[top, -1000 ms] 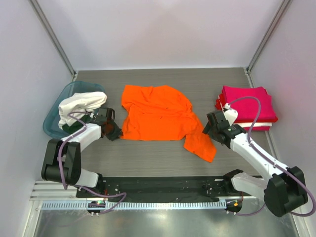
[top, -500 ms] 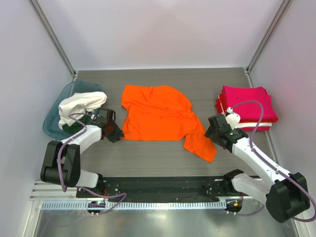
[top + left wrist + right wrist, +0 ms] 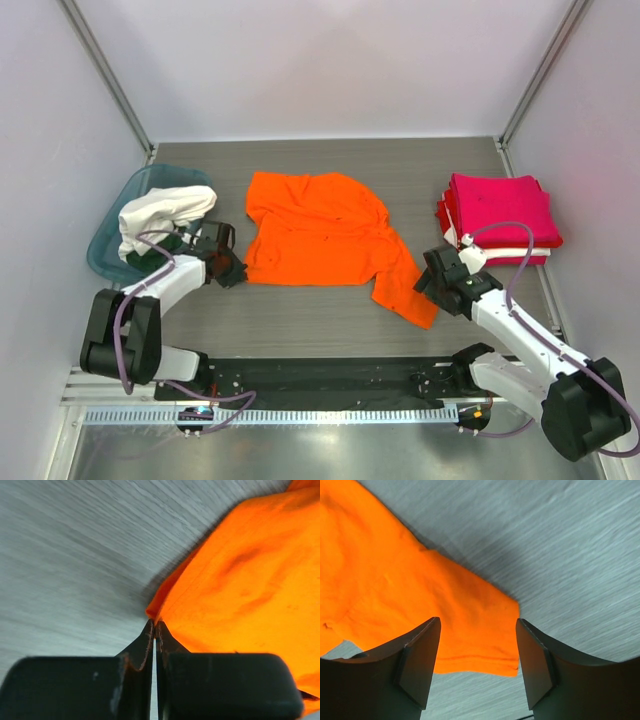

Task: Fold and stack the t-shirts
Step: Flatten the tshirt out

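At the near edge, behind both arms' bases, a black mounting plate (image 3: 320, 375) runs across the grey wood-grain table (image 3: 300, 315). Just ahead of it the right gripper (image 3: 477, 623) hangs low with its fingers (image 3: 420, 660) set wide apart. They straddle the narrow trailing end of the crumpled orange cotton t-shirt (image 3: 315, 235). In the right wrist view that end lies flat on the table between the two pads, and neither pad clearly touches it. Across from it, the left gripper (image 3: 154, 630) has its fingers pressed together, only a thin slit between them. Their tips meet the shirt's near-left corner, and whether any cloth is caught there cannot be told. From that corner the shirt spreads away to the right of the left gripper, filling the middle of the table between the two arms. Just beside the left gripper, on its left and a little beyond, sits a translucent teal plastic tub (image 3: 105, 245) with a bunched white garment (image 3: 165, 212) heaped in it. Beyond the right gripper and to its right rests a stack of folded shirts (image 3: 500, 205), magenta on top, with a white layer showing lower down.
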